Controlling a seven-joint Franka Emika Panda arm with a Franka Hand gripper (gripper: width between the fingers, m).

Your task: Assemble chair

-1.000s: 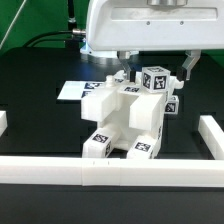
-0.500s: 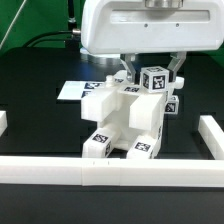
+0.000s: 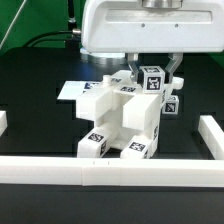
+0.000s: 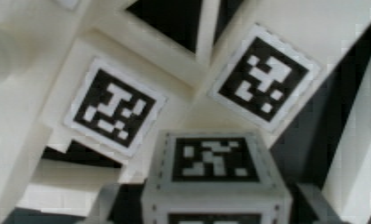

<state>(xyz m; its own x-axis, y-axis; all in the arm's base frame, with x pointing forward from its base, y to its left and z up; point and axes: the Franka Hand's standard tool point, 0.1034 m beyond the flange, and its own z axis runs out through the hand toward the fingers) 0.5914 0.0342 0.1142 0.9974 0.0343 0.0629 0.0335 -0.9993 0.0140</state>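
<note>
The partly joined white chair [image 3: 118,122] stands mid-table, with tagged feet toward the front rail. A small tagged cube [image 3: 152,80] sits on its upper back part. My gripper [image 3: 153,74] comes down from above, with a finger pressed against each side of that cube, shut on it. In the wrist view the cube [image 4: 214,160] fills the space between the dark fingers [image 4: 121,204]. Tagged chair panels [image 4: 107,104] lie beyond it. Another tagged cube [image 3: 171,104] is at the chair's side toward the exterior view's right.
Long low white border rails run along the front [image 3: 110,172], the exterior view's right [image 3: 212,134] and the left edge [image 3: 3,122]. The marker board [image 3: 70,92] lies flat behind the chair toward the exterior view's left.
The fingers have closed in from a wide spread onto the top cube. The chair body has shifted slightly toward the exterior view's left.
</note>
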